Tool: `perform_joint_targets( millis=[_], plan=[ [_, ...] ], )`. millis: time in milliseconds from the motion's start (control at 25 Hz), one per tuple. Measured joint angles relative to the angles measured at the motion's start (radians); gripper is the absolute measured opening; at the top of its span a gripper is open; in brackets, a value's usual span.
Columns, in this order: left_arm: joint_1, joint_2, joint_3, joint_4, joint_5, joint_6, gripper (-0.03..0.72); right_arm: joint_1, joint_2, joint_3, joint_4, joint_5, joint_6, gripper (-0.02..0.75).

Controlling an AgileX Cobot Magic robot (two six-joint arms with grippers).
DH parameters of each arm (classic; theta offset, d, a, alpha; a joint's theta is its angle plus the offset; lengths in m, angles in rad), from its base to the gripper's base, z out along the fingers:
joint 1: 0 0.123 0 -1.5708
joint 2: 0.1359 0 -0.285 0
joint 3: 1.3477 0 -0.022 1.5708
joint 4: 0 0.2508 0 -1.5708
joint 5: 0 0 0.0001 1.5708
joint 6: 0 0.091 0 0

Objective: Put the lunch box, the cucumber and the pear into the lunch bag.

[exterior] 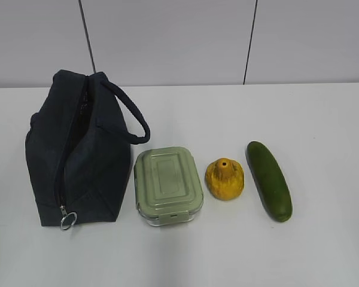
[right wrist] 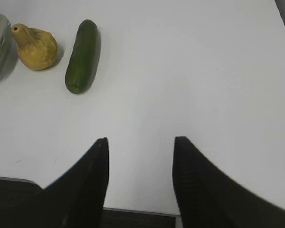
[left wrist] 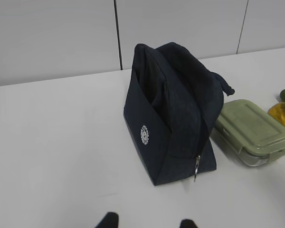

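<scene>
A white counter [exterior: 323, 251] carries four things in a row: the lunch bag [exterior: 78, 155] at left, the lunch box [exterior: 167, 185] just beside it, then the pear [exterior: 225, 178] and the cucumber [exterior: 269, 180]. The left tool [left wrist: 149, 222] and right tool [right wrist: 140, 180] hang released, grasping nothing.

On the table [exterior: 323, 119] there was one lunch bag [exterior: 78, 155], one lunch box [exterior: 167, 184], one pear [exterior: 225, 178] and one cucumber [exterior: 269, 179].
</scene>
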Motion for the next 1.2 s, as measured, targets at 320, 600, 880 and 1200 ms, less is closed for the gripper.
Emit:
perform_joint_targets(
  millis=[320,600,880,1200],
  plan=[
    [0.0,0.0,0.0,0.0,0.0,0.0,0.242,0.0,0.0,0.0,0.0,0.0,0.0,0.349],
    [0.0,0.0,0.0,0.0,0.0,0.0,0.242,0.0,0.0,0.0,0.0,0.0,0.0,0.349],
    [0.0,0.0,0.0,0.0,0.0,0.0,0.242,0.0,0.108,-0.057,0.045,-0.102,0.045,0.349],
    [0.0,0.0,0.0,0.0,0.0,0.0,0.242,0.0,0.702,-0.228,0.191,-0.287,0.028,0.349]
  ],
)
